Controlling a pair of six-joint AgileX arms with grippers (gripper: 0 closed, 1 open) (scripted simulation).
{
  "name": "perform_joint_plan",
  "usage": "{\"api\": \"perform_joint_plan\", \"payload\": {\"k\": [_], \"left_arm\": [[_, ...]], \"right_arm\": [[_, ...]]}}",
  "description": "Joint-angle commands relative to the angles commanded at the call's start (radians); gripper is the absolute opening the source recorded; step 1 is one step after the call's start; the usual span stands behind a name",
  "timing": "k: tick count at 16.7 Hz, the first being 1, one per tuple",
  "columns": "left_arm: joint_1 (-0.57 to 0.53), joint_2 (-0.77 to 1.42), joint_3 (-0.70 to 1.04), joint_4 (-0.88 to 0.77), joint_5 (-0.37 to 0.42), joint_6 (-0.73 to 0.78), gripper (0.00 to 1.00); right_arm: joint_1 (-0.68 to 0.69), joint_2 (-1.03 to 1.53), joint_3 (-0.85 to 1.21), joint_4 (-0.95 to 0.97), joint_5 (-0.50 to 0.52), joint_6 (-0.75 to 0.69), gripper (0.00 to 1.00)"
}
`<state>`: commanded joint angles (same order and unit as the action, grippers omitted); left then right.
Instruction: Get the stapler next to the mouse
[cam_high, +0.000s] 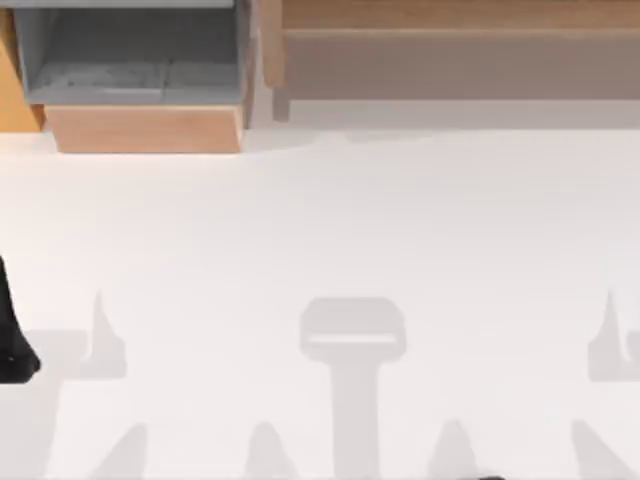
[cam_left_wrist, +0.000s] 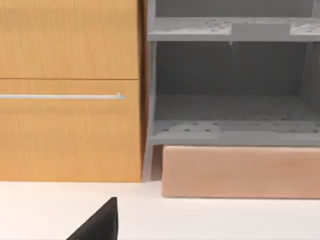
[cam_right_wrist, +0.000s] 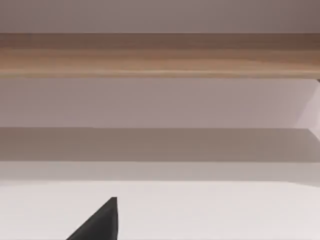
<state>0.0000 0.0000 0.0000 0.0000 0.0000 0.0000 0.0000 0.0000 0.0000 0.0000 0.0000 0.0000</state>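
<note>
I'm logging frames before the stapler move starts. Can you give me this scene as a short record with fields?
surface: white table
back left: grey open shelf unit on a light wooden base
beside shelf: wooden drawer front with metal handle
back right: long wooden ledge
left arm: black part at the top view's left edge
finger tips: one dark tip in each wrist view

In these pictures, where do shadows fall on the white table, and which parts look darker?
Top view: soft grey shadows lie on the white table, a T-shaped one near the middle front and pointed ones along the front edge. Left wrist view: the grey shelf unit is dim inside. Right wrist view: a shaded band lies under the wooden ledge.
</note>
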Motion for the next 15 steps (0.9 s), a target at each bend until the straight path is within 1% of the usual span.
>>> {"api": "perform_joint_plan", "payload": {"k": [4,7,10,15], "left_arm": [[0.0,0.0,0.0,0.0,0.0,0.0,1.0],[0.0,0.0,0.0,0.0,0.0,0.0,1.0],[0.0,0.0,0.0,0.0,0.0,0.0,1.0],[0.0,0.0,0.0,0.0,0.0,0.0,1.0]], "right_arm": [[-0.001,0.031,0.03,-0.02,-0.002,0.004,1.0],[-0.006,0.157,0.145,-0.096,-0.005,0.019,1.0],[-0.018,0.377,0.315,-0.215,-0.008,0.038,1.0],[-0.042,0.908,0.643,-0.467,-0.004,0.066,1.0]]}}
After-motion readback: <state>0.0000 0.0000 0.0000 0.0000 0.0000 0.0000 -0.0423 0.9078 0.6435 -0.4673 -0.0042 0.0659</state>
